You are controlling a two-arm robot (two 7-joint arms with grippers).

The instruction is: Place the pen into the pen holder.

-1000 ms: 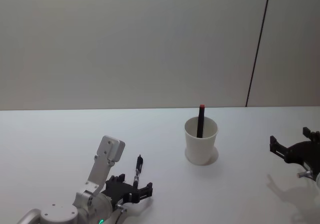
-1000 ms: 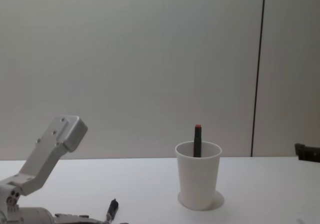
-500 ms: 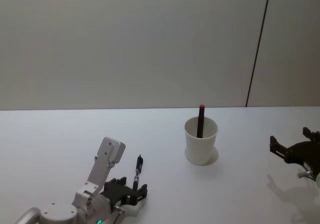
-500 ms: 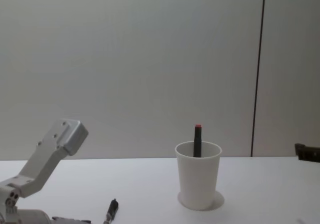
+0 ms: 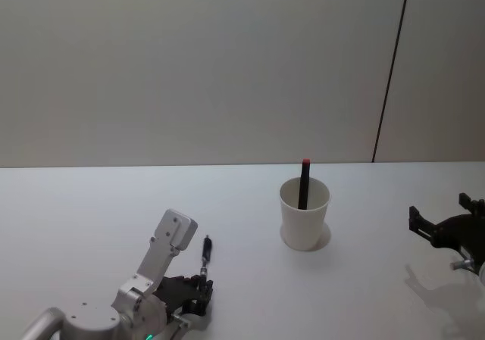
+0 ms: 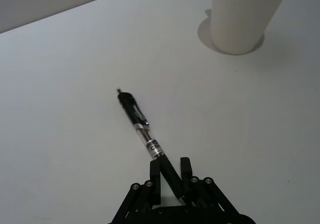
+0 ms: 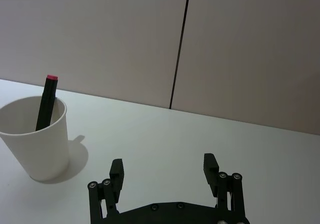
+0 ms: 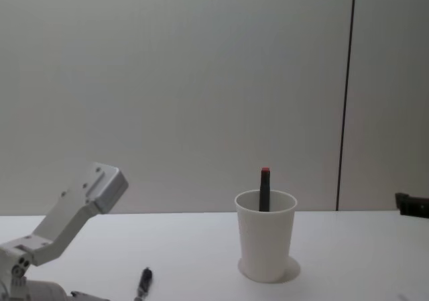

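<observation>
Grey wall (image 5: 189,67) with one dark vertical seam (image 5: 390,75) backs a white counter (image 5: 91,204). Near the middle stands the pen holder (image 5: 305,215), a white paper cup with a black, red-capped marker (image 5: 305,181) leaning upright inside it.

The left hand (image 5: 195,294) is low at the counter's near left, well apart from the cup. From the head view the pen (image 5: 204,255) pokes out beyond it, pointing away from the robot, but the wrist housing hides the grip. The left wrist view makes it plain: the left hand (image 6: 170,171) has its two fingers drawn in close on the pen's (image 6: 142,131) near end, and the clip end is farthest from them. The pen holder (image 6: 245,14) stands farther off. The chest view catches the pen's (image 8: 142,284) far end from the side, low over the counter.

The right hand (image 5: 439,213) rests at the far right. In its own wrist view the right hand (image 7: 163,163) is spread wide with nothing between the fingers, with the pen holder (image 7: 37,139) off to the left.
</observation>
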